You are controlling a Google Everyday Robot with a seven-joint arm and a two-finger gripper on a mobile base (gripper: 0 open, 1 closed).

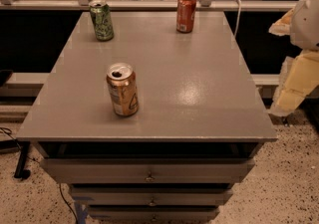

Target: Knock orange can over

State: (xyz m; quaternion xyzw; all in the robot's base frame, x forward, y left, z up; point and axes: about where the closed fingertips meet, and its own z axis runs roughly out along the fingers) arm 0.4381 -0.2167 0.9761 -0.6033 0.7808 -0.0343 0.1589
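One gray cabinet top (199,93) fills the middle of the view, flat and slightly glossy, with a pale sheen right of centre. Below its near edge sit three drawers (149,170), stacked, each with a small knob at the middle; a dark gap shows between the top and the highest drawer. Speckled floor (294,188) lies to the near left and right, and a black cable (20,161) trails down on the near left. Along the far edge runs a pale rail (149,5), with dark panels beneath it on both sides, and a thin white cord (238,16) hangs by the far right corner. Three cans stand upright on the top, well apart from each other: one green can (101,20) at the far left, one red can (186,13) at the far right of centre, and one orange can (122,89) nearer, left of centre, its silver lid showing an open mouth and its pale label patch facing near. One gripper (297,81), pale and yellowish, hangs at the right edge of the view, off the top and well away from every can; whether it is spread or closed is impossible to read.
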